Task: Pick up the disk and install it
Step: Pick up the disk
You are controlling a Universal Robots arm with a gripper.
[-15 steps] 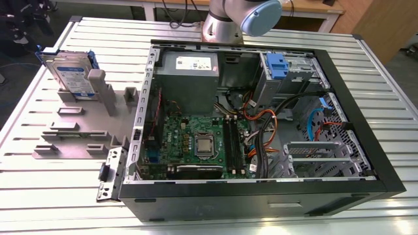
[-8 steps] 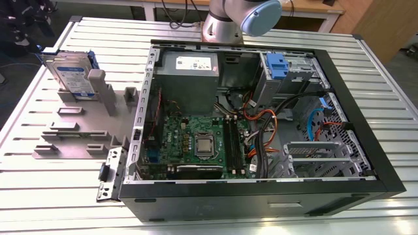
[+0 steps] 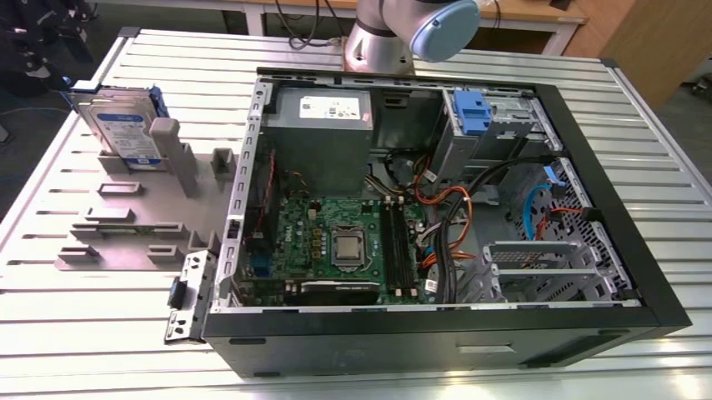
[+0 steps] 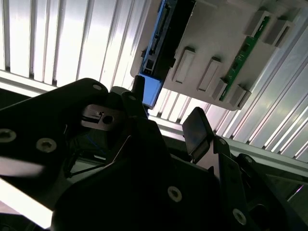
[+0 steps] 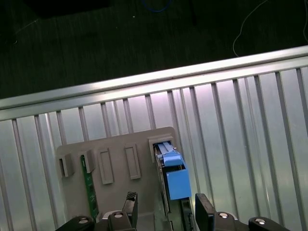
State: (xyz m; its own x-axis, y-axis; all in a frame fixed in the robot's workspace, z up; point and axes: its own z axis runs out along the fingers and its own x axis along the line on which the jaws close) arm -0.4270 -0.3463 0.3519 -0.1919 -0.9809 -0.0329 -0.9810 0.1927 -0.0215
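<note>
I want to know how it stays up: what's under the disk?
A grey holder on the table. The disk stands on edge in one of its slots, against a grey post. Its bottom edge is hidden in the slot.

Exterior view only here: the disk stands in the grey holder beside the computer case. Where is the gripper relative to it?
Observer: In the first wrist view the gripper is lined up over the disk, along its upper edge.
Operator: Gripping it?
Observer: No. In the second wrist view the fingers stand wide open, not closed on it.
</note>
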